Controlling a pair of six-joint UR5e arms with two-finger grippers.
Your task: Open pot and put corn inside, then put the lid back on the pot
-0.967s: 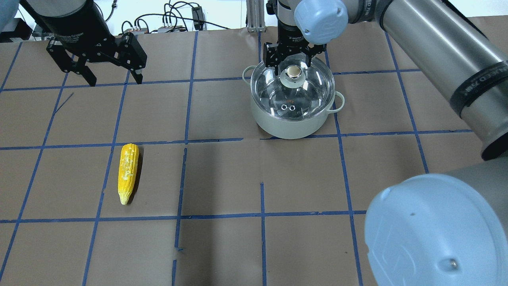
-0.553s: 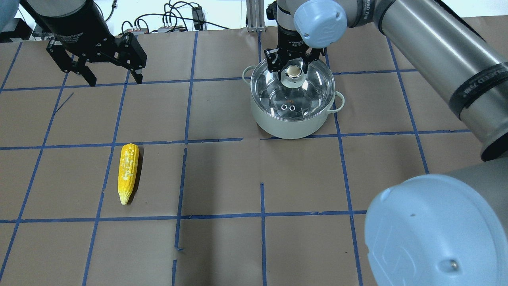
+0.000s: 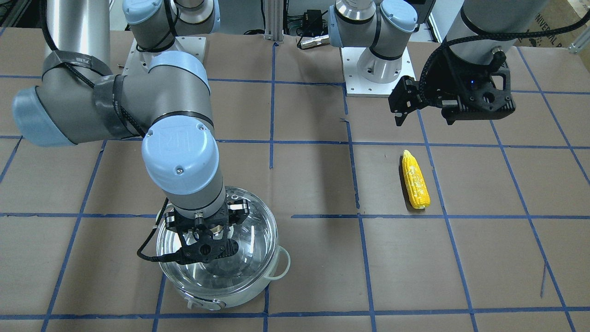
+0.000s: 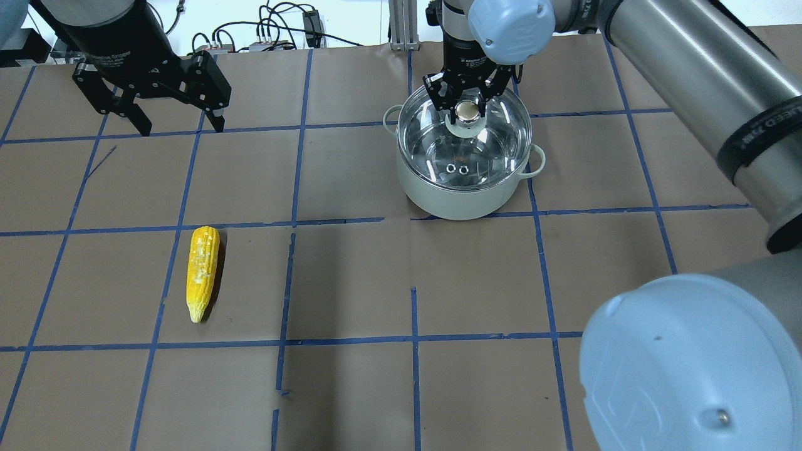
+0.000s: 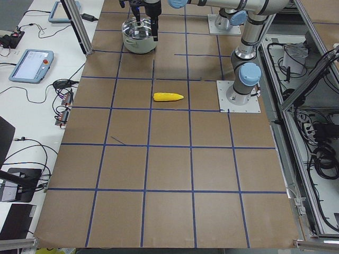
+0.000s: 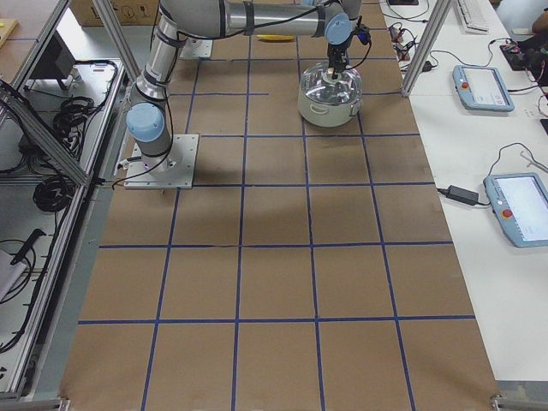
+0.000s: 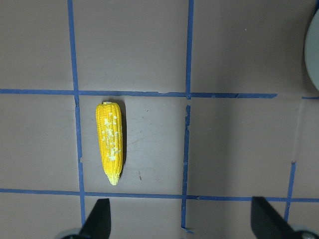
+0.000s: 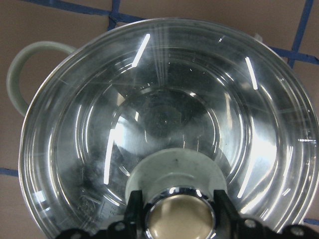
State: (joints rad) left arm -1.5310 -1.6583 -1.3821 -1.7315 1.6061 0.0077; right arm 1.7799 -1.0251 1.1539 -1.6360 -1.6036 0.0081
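Observation:
The white pot (image 4: 460,202) with pale green handles stands at the table's far right of centre, with the clear glass lid (image 4: 438,145) on it. My right gripper (image 4: 465,111) reaches straight down. In the right wrist view its fingers (image 8: 133,211) press both sides of the lid's pale green, beige-topped knob (image 8: 178,219). The yellow corn (image 4: 202,272) lies flat on the table to the left, tip toward the robot. My left gripper (image 4: 182,128) hangs open and empty high above the corn (image 7: 110,142).
Brown paper with blue tape grid lines (image 4: 413,341) covers the table. Cables and boxes (image 4: 276,37) lie beyond the far edge. My right arm's elbow (image 4: 689,363) fills the near right of the overhead view.
My right gripper has lowered over the lid and its fingers have closed in on the knob. The left gripper, corn and pot have stayed put.

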